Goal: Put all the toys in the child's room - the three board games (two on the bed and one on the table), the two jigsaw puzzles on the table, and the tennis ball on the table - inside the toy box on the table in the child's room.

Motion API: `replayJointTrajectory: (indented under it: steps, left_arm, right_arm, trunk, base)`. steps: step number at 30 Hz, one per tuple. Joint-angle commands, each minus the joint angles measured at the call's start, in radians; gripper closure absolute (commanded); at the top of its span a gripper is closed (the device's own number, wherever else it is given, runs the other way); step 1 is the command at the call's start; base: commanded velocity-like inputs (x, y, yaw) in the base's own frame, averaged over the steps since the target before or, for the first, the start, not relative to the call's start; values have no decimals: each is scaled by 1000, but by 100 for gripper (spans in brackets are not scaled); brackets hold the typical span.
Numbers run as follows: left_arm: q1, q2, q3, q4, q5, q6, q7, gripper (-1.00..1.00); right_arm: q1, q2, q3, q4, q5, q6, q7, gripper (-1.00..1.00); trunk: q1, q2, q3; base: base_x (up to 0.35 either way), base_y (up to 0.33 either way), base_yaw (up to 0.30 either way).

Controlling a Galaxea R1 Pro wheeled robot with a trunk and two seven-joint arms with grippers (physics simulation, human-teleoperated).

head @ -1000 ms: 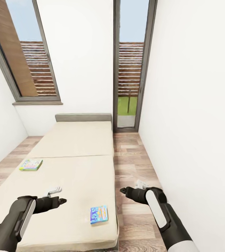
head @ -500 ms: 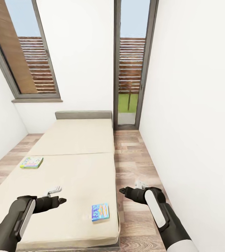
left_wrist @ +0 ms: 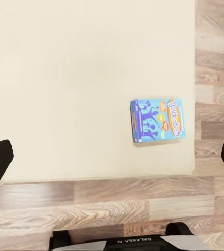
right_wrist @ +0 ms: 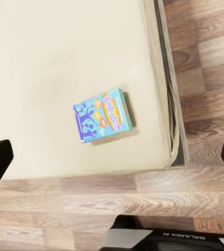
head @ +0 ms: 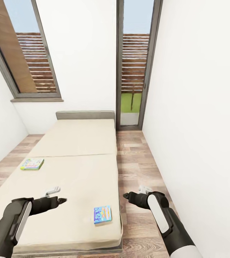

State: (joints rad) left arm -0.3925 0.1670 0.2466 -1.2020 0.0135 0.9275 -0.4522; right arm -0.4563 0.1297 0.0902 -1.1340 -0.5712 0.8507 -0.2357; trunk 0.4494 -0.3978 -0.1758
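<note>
On the bed (head: 75,143), a wide cream mattress, lie two board games. A blue box (head: 102,214) rests near the mattress's near right corner, and a green-edged one (head: 32,163) by its left edge. My left gripper (head: 53,190) hovers over the near part of the mattress, left of the blue box (left_wrist: 158,121), fingers spread wide and empty. My right gripper (head: 143,189) hangs over the floor strip just right of the bed, open too, with the blue box (right_wrist: 100,115) below it. The table, toy box, jigsaw puzzles and tennis ball are out of view.
A white wall (head: 201,107) runs close along the right, leaving a narrow wood-plank strip (head: 134,161) beside the bed. A tall glass door (head: 133,71) stands at the far end and a large window (head: 25,61) at the left. More floor (head: 4,172) lies left of the bed.
The camera has shifted a little, so the bed sits slightly higher in the picture. My left arm has moved slightly up in the picture and a little to the left; the right arm is nearly unchanged.
</note>
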Motion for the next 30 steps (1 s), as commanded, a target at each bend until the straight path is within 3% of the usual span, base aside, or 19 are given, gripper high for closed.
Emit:
replayJointTrajectory:
  steps: [1,4,5,6,9,10,17,23,25,30]
  left_arm:
    - [-1,6,8,-6,1,7,-31,-100]
    - [0,29,24,-16,0,7,-139,-100]
    - [0,29,24,-16,0,7,-139,-100]
    - [0,48,31,-19,-2,8,-226,-100]
    - [0,79,37,-22,-5,7,-361,-100]
    - [0,79,37,-22,-5,7,-361,-100]
    - [1,135,44,-25,-8,5,-613,-100]
    - [1,151,53,-25,-6,5,-711,-100]
    - [1,155,66,-25,-4,6,-744,-100]
    - [1,158,89,-26,-2,8,-785,-100]
  right_arm:
    - [-1,0,1,-1,-11,2,-14,-100]
    - [-1,1,1,0,-11,1,-22,-100]
    - [-1,1,1,0,-11,1,-22,-100]
    - [-1,2,2,0,-11,1,-25,-100]
    - [-1,2,2,1,-12,1,-28,-100]
    - [-1,2,2,1,-12,1,-28,-100]
    - [-1,3,3,-6,-12,2,-30,-100]
    - [-2,17,3,-13,-12,-2,-30,-100]
    - [-3,36,6,-14,-10,-4,-31,-100]
    - [-7,45,43,-15,4,-5,-42,-100]
  trunk:
    - [1,-2,-4]
    - [1,-2,-9]
    - [1,-2,-10]
    - [1,-2,-12]
    - [1,-2,-17]
    - [1,-2,-18]
    - [1,-2,-30]
    - [1,-2,-39]
    - [1,-2,-43]
    - [1,-2,-51]
  base:
    - [0,0,0]
    - [0,0,0]
    - [0,0,0]
    - [0,0,0]
    - [0,0,0]
    - [0,0,0]
    - [0,0,0]
    - [0,0,0]
    - [0,0,0]
    - [0,0,0]
